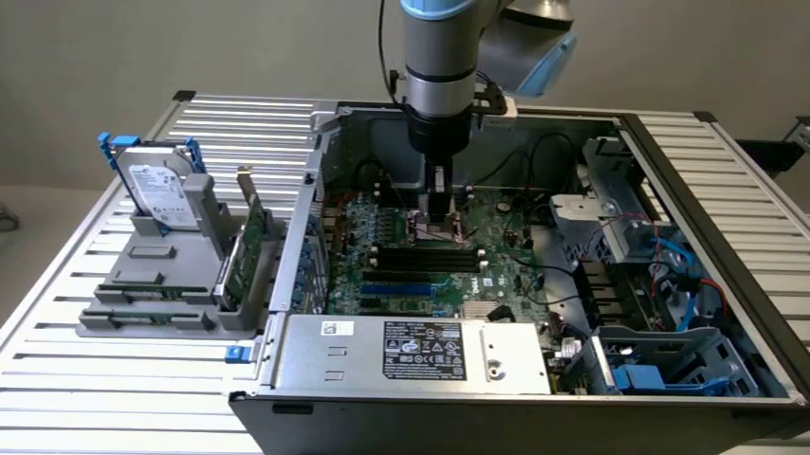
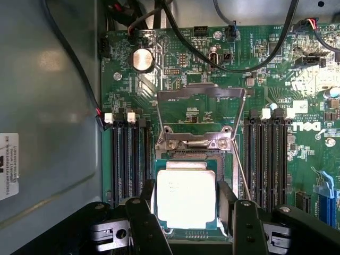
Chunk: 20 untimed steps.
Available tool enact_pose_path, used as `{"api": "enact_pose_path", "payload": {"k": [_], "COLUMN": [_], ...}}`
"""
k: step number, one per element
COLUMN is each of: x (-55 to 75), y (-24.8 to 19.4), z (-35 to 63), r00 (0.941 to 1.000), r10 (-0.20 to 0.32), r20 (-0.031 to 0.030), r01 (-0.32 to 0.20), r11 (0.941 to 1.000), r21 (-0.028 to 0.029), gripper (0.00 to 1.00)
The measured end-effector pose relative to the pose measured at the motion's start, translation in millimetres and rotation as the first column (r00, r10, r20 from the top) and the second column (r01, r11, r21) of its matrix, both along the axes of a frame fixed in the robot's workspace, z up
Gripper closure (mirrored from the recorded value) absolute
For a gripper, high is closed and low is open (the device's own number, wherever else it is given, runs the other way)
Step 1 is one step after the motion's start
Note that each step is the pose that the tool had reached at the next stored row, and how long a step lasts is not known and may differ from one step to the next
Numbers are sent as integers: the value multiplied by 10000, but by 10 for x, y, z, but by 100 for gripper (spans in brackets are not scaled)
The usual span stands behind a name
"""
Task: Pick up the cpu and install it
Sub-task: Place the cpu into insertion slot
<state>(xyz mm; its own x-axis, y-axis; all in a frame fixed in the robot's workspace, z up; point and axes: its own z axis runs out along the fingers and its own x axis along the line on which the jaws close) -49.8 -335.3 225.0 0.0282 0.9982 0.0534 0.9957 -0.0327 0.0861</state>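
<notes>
Cpu (image 2: pixel 186 197) lies square over the open motherboard socket (image 2: pixel 187 155), directly beneath the end effector (image 2: pixel 186 206), whose fingers (image 2: pixel 227 204) pinch its two opposite edges. Whether it is fully seated I cannot tell. The raised load plate (image 2: pixel 202 91) stands just beyond.

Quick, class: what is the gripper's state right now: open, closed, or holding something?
Gripper: closed on the cpu, fingers against two opposite edges, at the open socket.
</notes>
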Motion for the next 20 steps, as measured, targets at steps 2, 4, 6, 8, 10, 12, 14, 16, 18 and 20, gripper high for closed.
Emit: {"api": "enact_pose_path", "payload": {"k": [2,4,6,8,10,12,14,16,18,20], "x": [0,0,0,0,0,0,-1,-1,0,0], "y": [-15,-31,-47,-57,-69,-79,-81,-81,-83,-90], "z": [-37,-73,-109,-145,-176,-200,-204,-205,-209,-218], "r00": [10000,10000,10000,10000,10000,10000,10000,10000,10000,10000], "r10": [0,0,0,0,0,0,-1,-1,1,1], "r20": [-2,-2,-3,-8,-32,-52,-69,-70,-72,-74], "r01": [0,0,0,0,0,0,1,1,-1,-1], "r11": [10000,10000,10000,10000,10000,10000,10000,10000,10000,10000], "r21": [-2,0,-1,-1,-1,-2,-4,-3,-1,-2], "gripper": [45,45,45,45,45,45,45,45,45,45]}}
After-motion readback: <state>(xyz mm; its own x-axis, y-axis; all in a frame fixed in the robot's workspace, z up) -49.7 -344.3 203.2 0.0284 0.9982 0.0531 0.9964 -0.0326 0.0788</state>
